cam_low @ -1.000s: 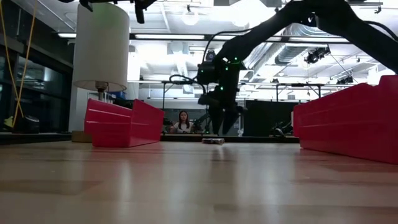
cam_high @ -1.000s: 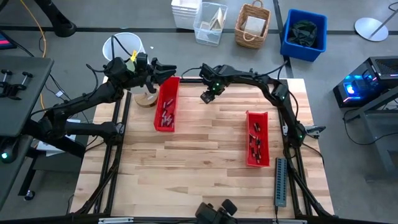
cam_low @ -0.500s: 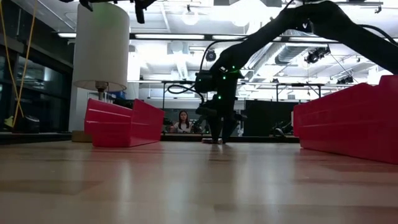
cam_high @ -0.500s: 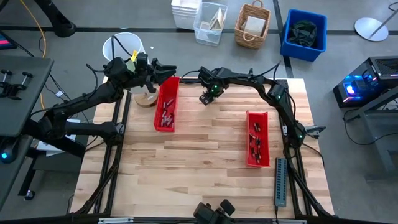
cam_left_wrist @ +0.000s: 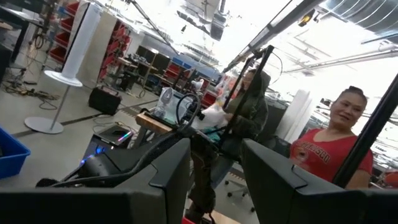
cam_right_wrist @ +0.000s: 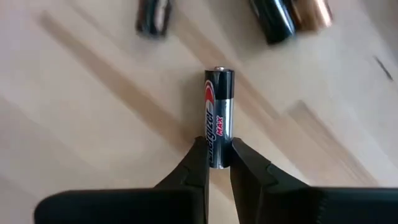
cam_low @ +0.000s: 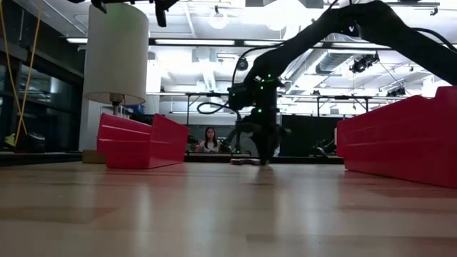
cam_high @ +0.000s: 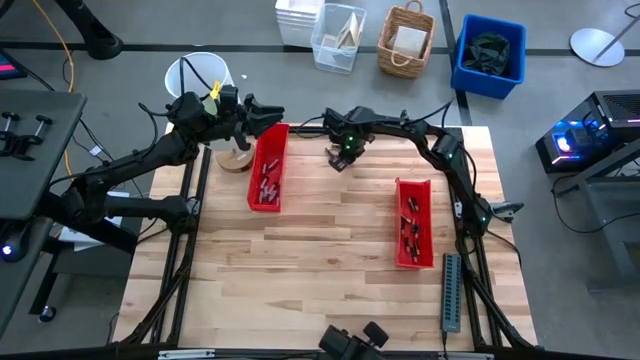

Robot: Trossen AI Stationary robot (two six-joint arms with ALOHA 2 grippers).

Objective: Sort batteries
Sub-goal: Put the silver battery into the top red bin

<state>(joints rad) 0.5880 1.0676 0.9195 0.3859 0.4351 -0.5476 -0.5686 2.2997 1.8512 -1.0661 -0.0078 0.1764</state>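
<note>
Dropped to the desk (cam_high: 300, 260) since a second ago and now pinched shut on one battery (cam_right_wrist: 218, 115): right pincer (cam_right_wrist: 217, 163), just right of the left red tray (cam_high: 268, 166). Pale plank surface, bright workshop behind, three people visible. Two red trays holding batteries, three more lying loose just beyond the gripped one. Left pincer (cam_left_wrist: 214, 177) parted, empty, above the left tray's far end.

I'm working in a robotics lab or workshop: open industrial ceiling with exposed ducts (cam_low: 335, 61) and strip lights, concrete floor (cam_high: 120, 30), wooden bench table (cam_high: 300, 260), storage bins (cam_high: 489, 55) beside it, people (cam_left_wrist: 336, 149) standing among equipment racks, a person seated (cam_low: 210, 140) behind the table.
</note>
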